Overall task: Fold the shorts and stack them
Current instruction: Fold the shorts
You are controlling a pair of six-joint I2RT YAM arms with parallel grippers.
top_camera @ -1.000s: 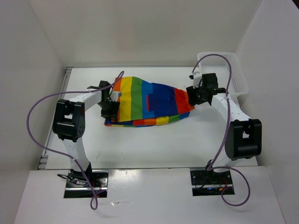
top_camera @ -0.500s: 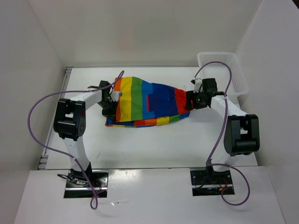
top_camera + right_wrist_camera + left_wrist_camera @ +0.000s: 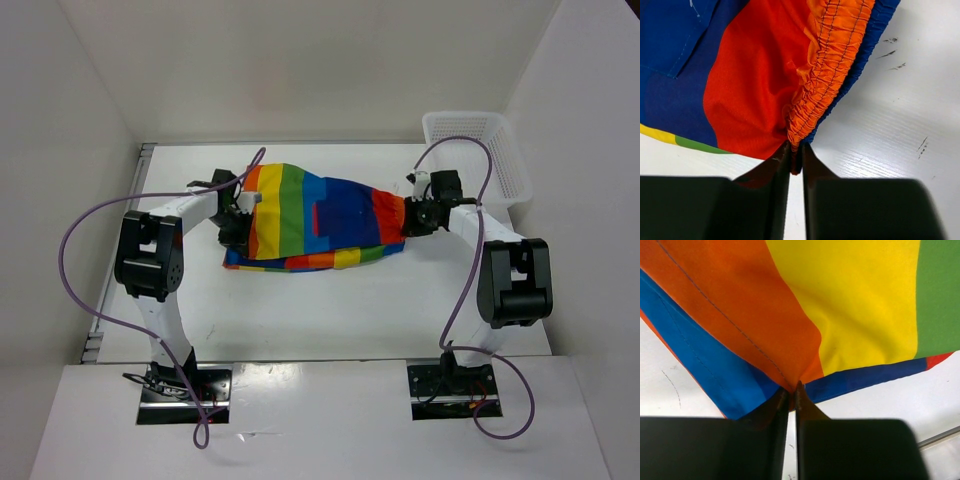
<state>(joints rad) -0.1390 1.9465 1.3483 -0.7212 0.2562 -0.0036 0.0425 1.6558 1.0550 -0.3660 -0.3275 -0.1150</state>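
The rainbow-striped shorts (image 3: 315, 220) lie spread on the white table between the two arms, with the blue pocket near the middle. My left gripper (image 3: 236, 226) is at their left edge, shut on a pinch of orange cloth (image 3: 792, 385) at the hem. At the right edge my right gripper (image 3: 408, 222) is shut on the gathered orange waistband (image 3: 799, 145). Red and blue stripes of the shorts (image 3: 740, 95) fill the upper left of the right wrist view. In the left wrist view the shorts (image 3: 840, 305) show orange, yellow, green and blue.
A white plastic basket (image 3: 478, 155) stands at the back right corner of the table (image 3: 330, 310). White walls enclose the table on the left, back and right. Purple cables loop from both arms.
Both grippers have closed onto the shorts' edges: the left on the hem, the right on the waistband. The right arm has drawn in slightly toward the cloth.
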